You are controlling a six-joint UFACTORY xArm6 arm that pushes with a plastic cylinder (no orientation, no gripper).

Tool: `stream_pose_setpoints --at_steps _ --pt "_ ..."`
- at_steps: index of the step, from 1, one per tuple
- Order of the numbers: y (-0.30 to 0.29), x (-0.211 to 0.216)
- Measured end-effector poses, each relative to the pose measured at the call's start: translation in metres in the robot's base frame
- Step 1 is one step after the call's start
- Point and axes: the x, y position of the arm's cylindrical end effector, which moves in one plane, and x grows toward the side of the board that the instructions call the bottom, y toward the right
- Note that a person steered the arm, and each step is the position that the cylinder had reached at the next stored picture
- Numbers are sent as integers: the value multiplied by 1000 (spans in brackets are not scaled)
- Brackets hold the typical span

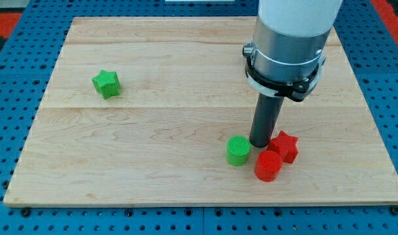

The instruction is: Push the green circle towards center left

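The green circle (238, 151) lies on the wooden board (153, 163) at the lower right of centre. My tip (260, 143) rests just to the right of it and slightly above, touching or nearly touching its edge. A red circle (269, 165) sits right below my tip, and a red star (285, 145) sits just to my tip's right. The rod rises to the wide grey arm housing (287, 46) at the view's top.
A green star (107, 83) lies far off at the view's left, in the upper half of the board. The board's edges border a blue perforated table (10, 98) on all sides.
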Motion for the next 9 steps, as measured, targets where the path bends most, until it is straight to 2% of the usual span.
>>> stream_pose_setpoints --at_steps 1,3,4,6,7,8,9 --pt "-4 1" --pt "-74 28" --pt "-34 37" --pt "-130 51" --pt "-111 56" --pt "-122 65" --pt "-190 56"
